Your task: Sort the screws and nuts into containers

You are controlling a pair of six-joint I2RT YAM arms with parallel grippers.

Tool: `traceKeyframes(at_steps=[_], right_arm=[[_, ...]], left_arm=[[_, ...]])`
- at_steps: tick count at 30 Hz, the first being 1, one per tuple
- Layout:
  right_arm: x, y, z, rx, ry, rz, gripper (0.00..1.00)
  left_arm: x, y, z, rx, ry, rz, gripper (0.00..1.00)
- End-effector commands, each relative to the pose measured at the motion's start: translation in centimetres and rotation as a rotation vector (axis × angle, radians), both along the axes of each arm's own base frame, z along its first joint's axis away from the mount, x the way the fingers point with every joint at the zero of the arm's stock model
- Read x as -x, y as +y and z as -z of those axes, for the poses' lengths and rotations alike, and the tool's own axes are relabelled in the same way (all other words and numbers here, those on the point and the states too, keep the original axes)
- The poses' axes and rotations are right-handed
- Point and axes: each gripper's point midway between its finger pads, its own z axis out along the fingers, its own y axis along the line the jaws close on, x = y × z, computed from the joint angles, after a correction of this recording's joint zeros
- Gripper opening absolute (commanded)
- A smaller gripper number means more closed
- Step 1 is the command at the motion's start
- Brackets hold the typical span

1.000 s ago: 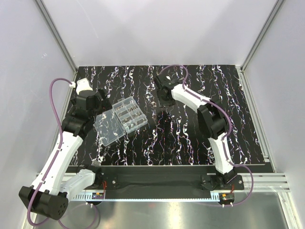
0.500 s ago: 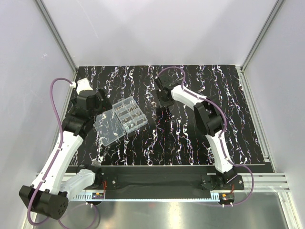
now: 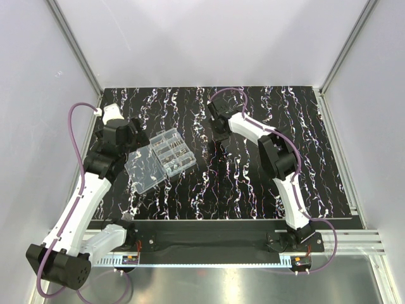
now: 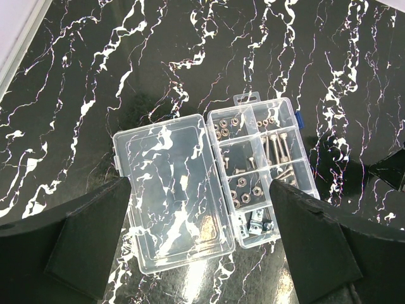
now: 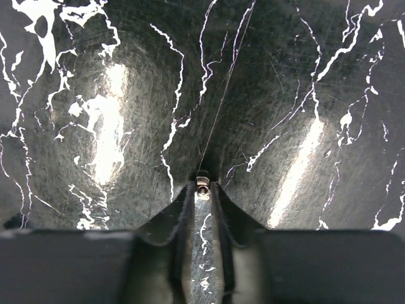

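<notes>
Moved: our right hand point(image 5: 202, 190) has lowered to the tabletop, closing.
Right hand: pinching a tiny metal piece point(image 5: 202, 183).
Left hand point(image 4: 199, 187): spread above the containers point(image 4: 247, 99), with screws point(image 4: 276, 145) and nuts point(image 4: 243, 193) inside.

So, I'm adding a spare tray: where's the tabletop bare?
Bare: the wide stretch of table between the right arm and the right edge, and the near strip in front of the organiser box. Crowded: the left, with box and left gripper, and far centre at the right gripper.
</notes>
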Motion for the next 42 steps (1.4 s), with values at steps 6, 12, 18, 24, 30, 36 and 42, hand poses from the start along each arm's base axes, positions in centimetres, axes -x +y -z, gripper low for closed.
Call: traceKeyframes(at_steps=[6,12,18,24,30,36,42], right_arm=[[0.3,0.3,0.5,-0.011,0.021,-0.013,0.02],[1.4,3.8,-5.5,-0.158,-0.012,-0.076,0.00],[5.3,10.1,-11.9,-0.258,-0.110,-0.240,0.00],[10.4,14.3,-10.5,-0.297,-0.018,-0.351,0.00],[11.1,14.4,-8.7,-0.259,0.004,-0.347,0.00],[10.3,14.5,-8.1,-0.233,-0.010,-0.333,0.00],[10.7,14.1,-6.3,-0.208,0.031,-0.327,0.00]], left_arm=[[-0.6,-0.2,-0.6,0.002,-0.032,0.007,0.99],[-0.6,-0.2,-0.5,0.003,-0.029,0.007,0.99],[-0.5,-0.3,-0.7,0.007,-0.036,0.010,0.99],[-0.5,-0.4,-0.8,0.011,-0.038,0.013,0.99],[-0.5,-0.5,-0.9,0.014,-0.043,0.020,0.99],[-0.4,-0.3,-0.9,0.006,-0.041,0.013,0.99],[-0.5,-0.2,-0.8,0.005,-0.039,0.010,0.99]])
